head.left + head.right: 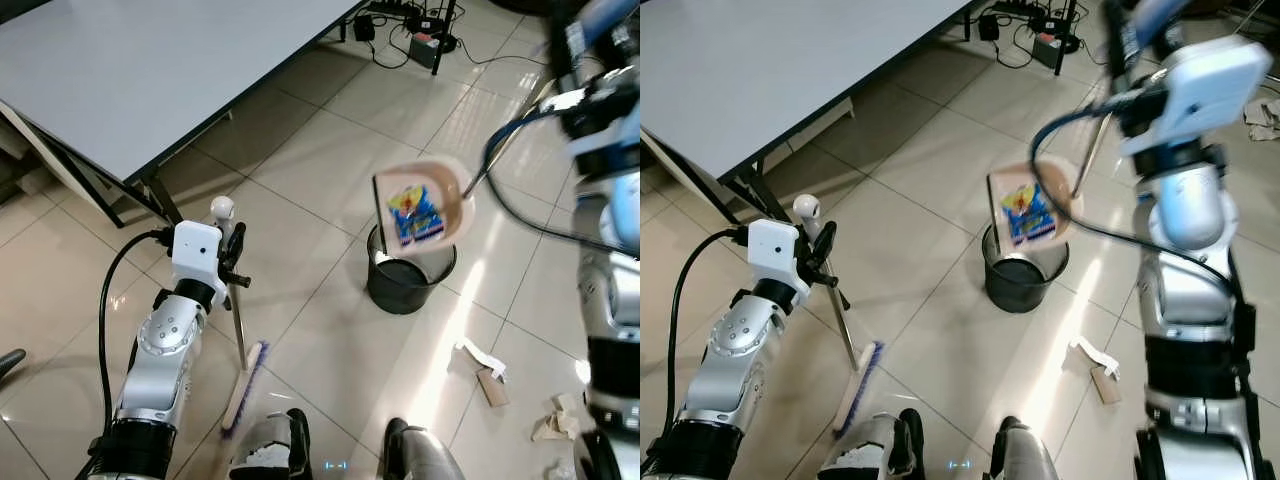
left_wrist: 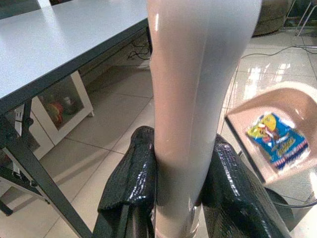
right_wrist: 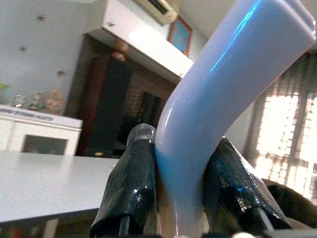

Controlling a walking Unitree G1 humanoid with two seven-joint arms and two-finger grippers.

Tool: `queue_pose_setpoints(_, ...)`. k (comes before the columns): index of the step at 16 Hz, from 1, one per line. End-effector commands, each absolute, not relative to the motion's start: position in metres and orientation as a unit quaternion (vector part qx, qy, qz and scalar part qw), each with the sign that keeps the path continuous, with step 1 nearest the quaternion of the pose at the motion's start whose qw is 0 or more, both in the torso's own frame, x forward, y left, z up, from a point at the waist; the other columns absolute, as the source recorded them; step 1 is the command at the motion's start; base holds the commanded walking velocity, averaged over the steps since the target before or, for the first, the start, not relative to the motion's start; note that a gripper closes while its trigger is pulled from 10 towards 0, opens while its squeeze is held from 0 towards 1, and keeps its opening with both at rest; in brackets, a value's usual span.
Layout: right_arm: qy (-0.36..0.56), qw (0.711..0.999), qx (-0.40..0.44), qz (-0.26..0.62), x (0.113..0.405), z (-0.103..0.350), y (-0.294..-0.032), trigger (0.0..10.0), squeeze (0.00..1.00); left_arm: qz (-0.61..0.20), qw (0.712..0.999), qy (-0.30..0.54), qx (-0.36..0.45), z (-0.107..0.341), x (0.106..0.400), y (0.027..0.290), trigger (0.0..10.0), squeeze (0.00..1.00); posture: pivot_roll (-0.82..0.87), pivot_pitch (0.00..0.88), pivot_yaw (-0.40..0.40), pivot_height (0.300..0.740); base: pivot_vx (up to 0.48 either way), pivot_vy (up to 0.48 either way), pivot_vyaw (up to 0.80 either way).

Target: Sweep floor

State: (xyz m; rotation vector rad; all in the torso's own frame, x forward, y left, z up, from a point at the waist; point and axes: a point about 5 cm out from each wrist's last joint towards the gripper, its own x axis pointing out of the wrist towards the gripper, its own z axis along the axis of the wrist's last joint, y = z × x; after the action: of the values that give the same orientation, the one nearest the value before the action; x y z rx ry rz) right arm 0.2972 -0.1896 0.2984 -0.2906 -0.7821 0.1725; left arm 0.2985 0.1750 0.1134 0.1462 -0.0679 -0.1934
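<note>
Pink dustpan [image 1: 430, 200], clenched by your right tool [image 3: 181, 188], tips a wrapper [image 1: 415, 215] over the bin [image 1: 408, 275]; left tool [image 2: 181, 186] grips the broom [image 1: 240, 330]; paper scraps [image 1: 485, 370] remain below.

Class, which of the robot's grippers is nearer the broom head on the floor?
Left. The left gripper grips the broom handle at its top end, far from the broom head; the right gripper holds the dustpan handle over the bin.
</note>
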Motion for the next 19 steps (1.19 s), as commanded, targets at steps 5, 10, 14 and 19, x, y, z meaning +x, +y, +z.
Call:
queue_pose_setpoints(5,-0.397,0.872,-0.245,0.148,0.283,0.29,-0.161,10.0,0.0,-0.094,0.991,-0.043,0.081,0.118,0.3,0.176,10.0,0.0,-0.01,0.11,0.093,0.74,0.0,0.0,0.0)
queue_pose_setpoints(10,-0.41,0.852,-0.29,0.148,0.281,0.284,-0.152,10.0,0.0,-0.094,0.991,-0.046,0.08,0.119,0.3,0.174,10.0,0.0,-0.01,0.1,0.086,0.74,0.0,0.0,0.0)
queue_pose_setpoints(14,-0.42,0.803,-0.383,0.179,0.28,0.29,-0.145,10.0,0.0,-0.101,0.991,-0.044,0.079,0.117,0.301,0.172,10.0,0.0,-0.02,0.084,0.08,0.74,0.0,0.0,0.0)
queue_pose_setpoints(19,-0.339,0.856,-0.39,-0.032,0.29,0.325,-0.231,10.0,0.0,-0.138,0.988,-0.02,0.073,0.11,0.3,0.169,10.0,0.0,-0.07,0.079,0.078,0.74,0.0,0.0,0.0)
